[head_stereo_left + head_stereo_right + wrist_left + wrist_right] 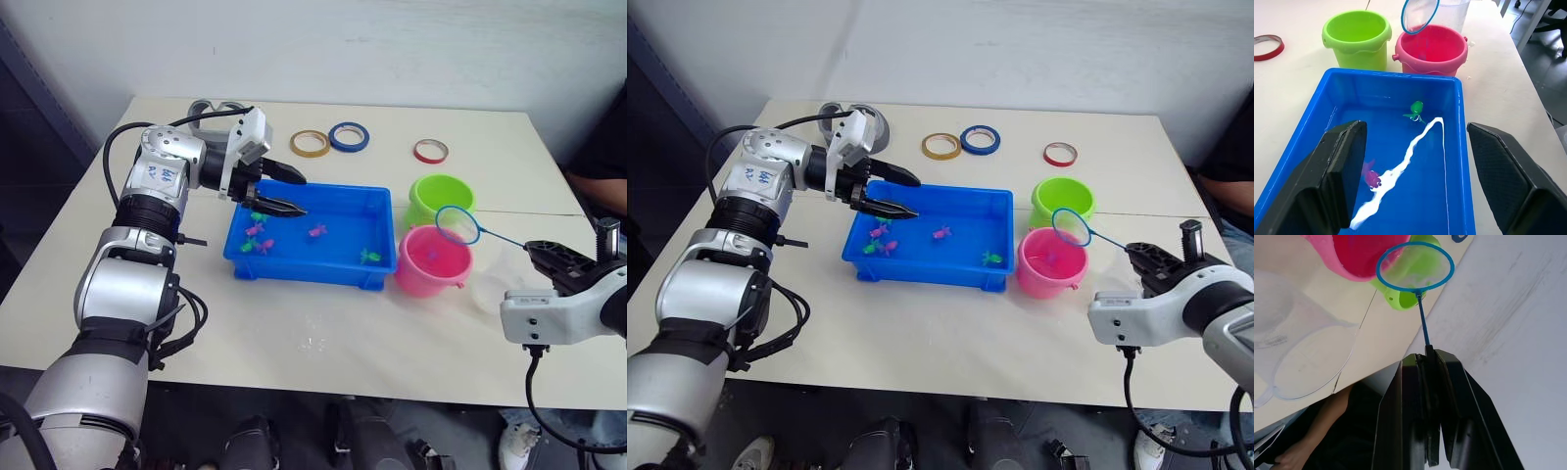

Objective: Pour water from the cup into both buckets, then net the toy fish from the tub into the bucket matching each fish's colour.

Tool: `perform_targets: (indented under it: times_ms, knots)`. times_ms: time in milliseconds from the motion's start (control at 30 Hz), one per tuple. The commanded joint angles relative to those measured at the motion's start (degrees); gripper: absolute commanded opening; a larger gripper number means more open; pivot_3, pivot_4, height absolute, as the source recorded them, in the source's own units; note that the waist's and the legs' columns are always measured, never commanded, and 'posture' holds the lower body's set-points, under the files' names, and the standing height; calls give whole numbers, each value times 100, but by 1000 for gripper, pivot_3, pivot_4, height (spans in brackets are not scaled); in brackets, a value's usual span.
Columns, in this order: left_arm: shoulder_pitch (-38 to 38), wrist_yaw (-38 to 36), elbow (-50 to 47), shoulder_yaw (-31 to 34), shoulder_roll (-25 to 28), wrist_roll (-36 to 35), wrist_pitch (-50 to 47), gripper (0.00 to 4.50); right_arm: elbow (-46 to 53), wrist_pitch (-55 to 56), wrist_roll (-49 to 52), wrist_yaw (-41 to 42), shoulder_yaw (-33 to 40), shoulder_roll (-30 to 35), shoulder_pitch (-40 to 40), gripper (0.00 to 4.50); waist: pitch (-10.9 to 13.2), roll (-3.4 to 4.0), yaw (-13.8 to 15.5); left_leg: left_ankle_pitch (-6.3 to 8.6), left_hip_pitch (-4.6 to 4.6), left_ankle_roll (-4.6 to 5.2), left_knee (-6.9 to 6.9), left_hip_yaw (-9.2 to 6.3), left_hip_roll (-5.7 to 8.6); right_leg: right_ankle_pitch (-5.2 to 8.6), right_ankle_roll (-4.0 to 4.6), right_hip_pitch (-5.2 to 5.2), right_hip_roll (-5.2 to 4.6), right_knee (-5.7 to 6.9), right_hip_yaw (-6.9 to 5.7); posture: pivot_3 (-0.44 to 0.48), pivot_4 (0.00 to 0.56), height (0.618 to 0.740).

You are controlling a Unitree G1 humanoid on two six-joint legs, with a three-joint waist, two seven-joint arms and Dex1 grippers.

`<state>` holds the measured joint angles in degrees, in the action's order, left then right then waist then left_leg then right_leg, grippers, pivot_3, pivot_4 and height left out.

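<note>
- Nearest us at lower right, our right gripper [1143, 257] pinched the net [1071, 227] handle, hoop above the pink bucket [1051, 262].
- Our left gripper [285, 192], fingers spread, hovered over the tub [312, 272] at frame centre.

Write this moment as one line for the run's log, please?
right gripper: shut on net, hoop above pink bucket | left gripper: open, over tub | fish in tub

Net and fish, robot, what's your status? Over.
Right pincer shut on net, hoop above pink bucket. Left pincer open over blue tub. Fish remain in tub. Nothing blocking.
</note>
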<state>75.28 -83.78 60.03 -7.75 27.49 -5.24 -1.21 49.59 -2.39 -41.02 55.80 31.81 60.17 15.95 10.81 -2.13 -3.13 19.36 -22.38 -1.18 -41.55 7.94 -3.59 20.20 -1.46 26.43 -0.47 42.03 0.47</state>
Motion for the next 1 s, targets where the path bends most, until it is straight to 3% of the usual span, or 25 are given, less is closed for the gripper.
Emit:
perform_targets:
  times_ms: [33,167,300,433,567,767,1000]
  knots:
    - [0,-58,-132,118,-7,-17,28,3596,88,175,-184,-70,130,-191,17,0,0,0,-3,0,0,0,-1,1,0,0,0,0,0,1,0,0,150,693]
    - [-7,-59,-125,135,50,-15,17,3596,228,-346,17,173,160,-494,-315,0,0,0,-14,0,2,0,-8,3,0,0,0,0,0,11,1,0,150,693]
    - [-80,51,-149,186,194,-5,13,3596,463,-1559,634,763,-61,-553,-1263,0,0,0,-34,0,4,0,-26,3,-1,0,1,0,1,30,3,0,150,693]
    - [-208,239,-134,178,500,135,96,3596,537,-3032,1243,1192,-723,-369,-2583,0,1,0,-100,2,8,-3,-38,-1,-2,0,4,0,1,48,5,0,150,693]
    - [-296,435,-38,27,891,474,293,3596,347,-4190,1401,1126,-1880,-469,-3426,0,0,0,-133,2,5,-3,-40,-10,-3,3,10,1,-1,49,1,0,150,693]
    - [-612,309,-362,105,1392,511,-24,3596,-647,-4147,1221,270,-3468,-1016,-4037,0,0,-1,-159,2,-2,-2,-41,-8,-2,3,12,7,-5,51,1,0,150,693]
    - [-1383,7,-1636,302,1830,155,-946,3596,-1386,-3912,1253,-241,-4264,-1439,-4237,0,0,-1,-162,3,-14,0,-42,-9,-4,5,14,16,-8,51,-2,0,150,693]
